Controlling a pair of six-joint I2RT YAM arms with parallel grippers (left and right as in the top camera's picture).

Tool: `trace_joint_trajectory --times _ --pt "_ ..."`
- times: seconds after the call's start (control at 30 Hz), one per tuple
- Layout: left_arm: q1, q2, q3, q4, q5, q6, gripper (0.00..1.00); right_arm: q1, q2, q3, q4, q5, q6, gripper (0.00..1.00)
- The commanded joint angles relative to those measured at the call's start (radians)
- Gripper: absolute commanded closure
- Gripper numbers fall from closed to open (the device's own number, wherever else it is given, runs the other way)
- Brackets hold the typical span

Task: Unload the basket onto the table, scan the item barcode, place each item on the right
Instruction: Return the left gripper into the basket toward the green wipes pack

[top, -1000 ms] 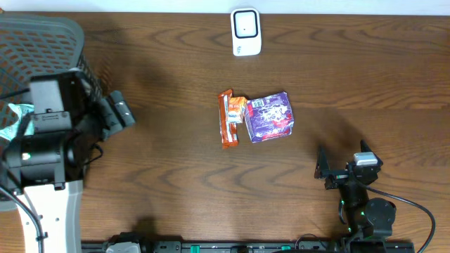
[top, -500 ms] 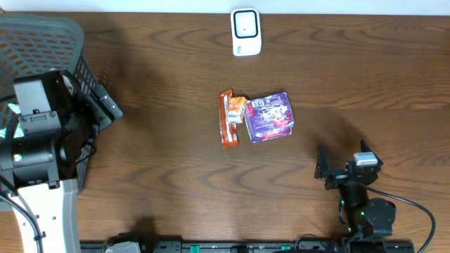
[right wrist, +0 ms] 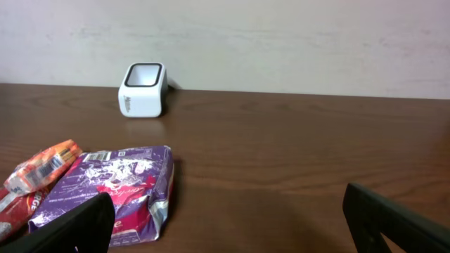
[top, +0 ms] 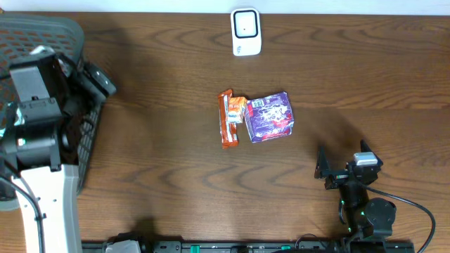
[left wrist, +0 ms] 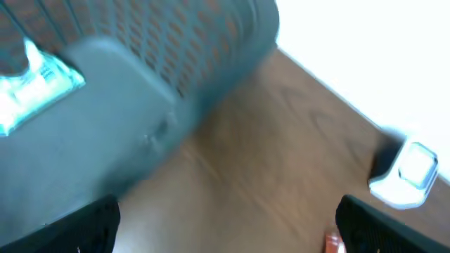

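Now, far left: basket (top: 42, 31), teal pack (left wrist: 35, 88) lying inside. Over its rim, left end effector (top: 98, 79), pulled slightly further back within the last second; spread wide, holding nothing. Probably means one item already dropped off and the arm clearing away. Mid-table, unmoved: orange bar (top: 229, 118), small orange pack touching purple pouch (top: 269, 117) on its right. Beyond them at the far edge, white scanner (top: 246, 31), window up, well apart from all three. Lower right, right end effector (top: 341, 165), parked low near the table's front edge, fingers fully apart, empty, unmoved. None of the remaining items grasped or lifted yet. Next scan likely needs a pick of bar, small pack or pouch first, then a pass over the scanner.
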Motion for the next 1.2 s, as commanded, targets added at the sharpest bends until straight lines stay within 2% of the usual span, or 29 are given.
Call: trace_joint_trajectory --times 0.0,0.2,0.27,0.33,0.43,0.5,0.63,0.73,0.83,1.0,1.07,1.17 --pt "0.037 0.027 0.016 0.075 -0.151 -0.051 0.02 -0.012 -0.001 -0.002 -0.004 0.005 -0.011 0.01" --pt "0.155 0.035 0.016 0.213 -0.150 -0.051 0.02 -0.012 -0.001 -0.002 -0.004 0.005 -0.011 0.01" --pt "0.190 0.037 0.016 0.244 -0.150 -0.008 0.02 -0.012 -0.001 -0.002 -0.004 0.005 -0.011 0.01" --pt "0.226 0.042 0.016 0.285 -0.150 0.090 0.02 -0.012 -0.001 -0.002 -0.004 0.005 -0.011 0.01" --pt "0.266 0.055 0.016 0.346 -0.162 0.307 0.02 -0.012 -0.001 -0.002 -0.004 0.005 -0.011 0.01" --pt "0.285 0.066 0.016 0.372 -0.240 0.396 0.02 -0.012 -0.001 -0.002 -0.004 0.005 -0.011 0.01" --pt "0.325 0.113 0.015 0.415 -0.501 0.476 0.02 -0.012 -0.001 -0.002 -0.004 0.005 -0.011 0.01" --pt "0.366 0.165 0.015 0.421 -0.566 0.575 0.02 -0.012 -0.001 -0.002 -0.004 0.005 -0.011 0.01" --pt "0.408 0.208 0.015 0.427 -0.569 0.652 0.02 -0.012 -0.001 -0.002 -0.004 0.005 -0.011 0.01" --pt "0.461 0.250 0.015 0.454 -0.555 0.667 0.02 -0.012 -0.001 -0.002 -0.004 0.005 -0.011 0.01" --pt "0.469 0.258 0.015 0.439 -0.517 0.672 0.02 -0.012 -0.001 -0.002 -0.004 0.005 -0.011 0.01" --pt "0.483 0.280 0.010 0.408 -0.365 0.731 0.02 -0.012 -0.001 -0.002 -0.004 0.005 -0.011 0.01"
